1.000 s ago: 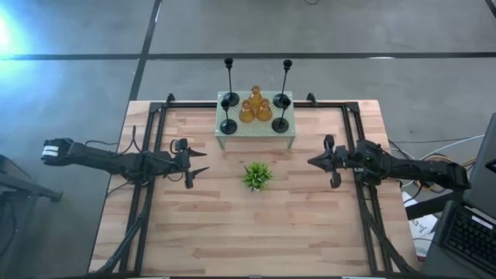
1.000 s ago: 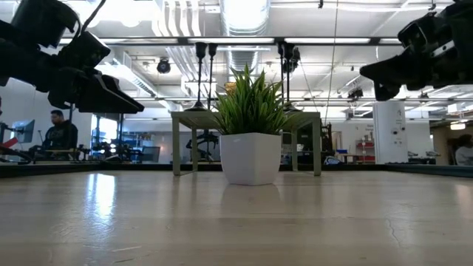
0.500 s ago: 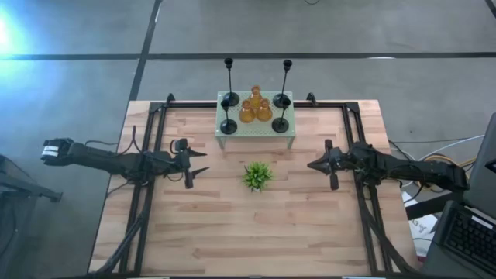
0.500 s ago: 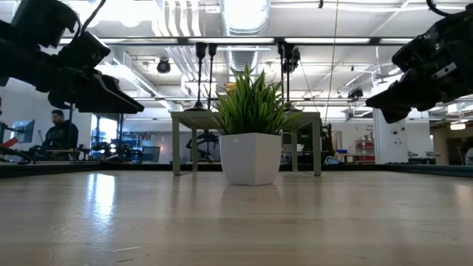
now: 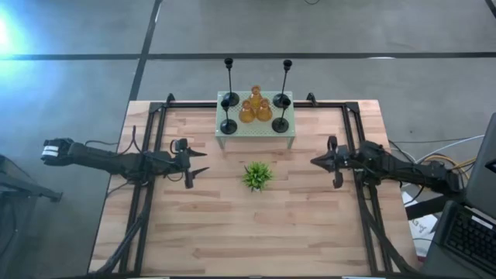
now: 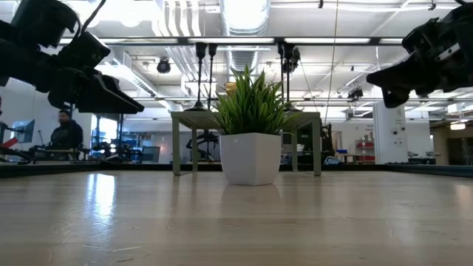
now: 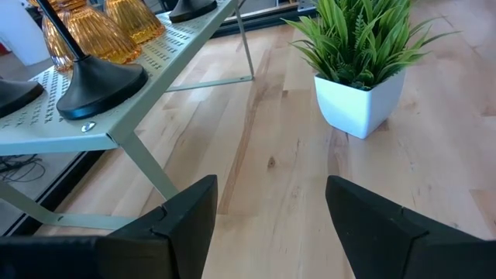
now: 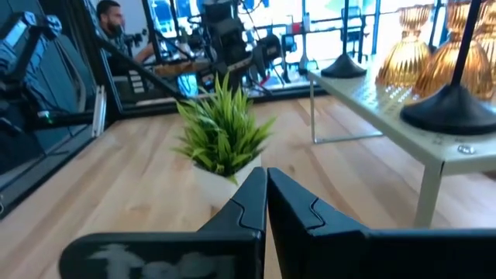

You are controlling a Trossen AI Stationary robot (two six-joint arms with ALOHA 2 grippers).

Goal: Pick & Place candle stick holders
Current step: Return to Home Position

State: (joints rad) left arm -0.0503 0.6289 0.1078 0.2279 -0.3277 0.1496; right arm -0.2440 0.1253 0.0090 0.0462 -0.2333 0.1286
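Right gripper (image 5: 313,161) higher than before, fingers together; left gripper (image 5: 203,161) agape; candle holders (image 6: 200,74) half-hidden behind plant (image 6: 251,111).

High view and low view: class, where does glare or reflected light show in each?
High view: a bright glare patch on the floor at the picture's left edge. Low view: ceiling lights shine overhead, and the table mirrors a pale streak at left.
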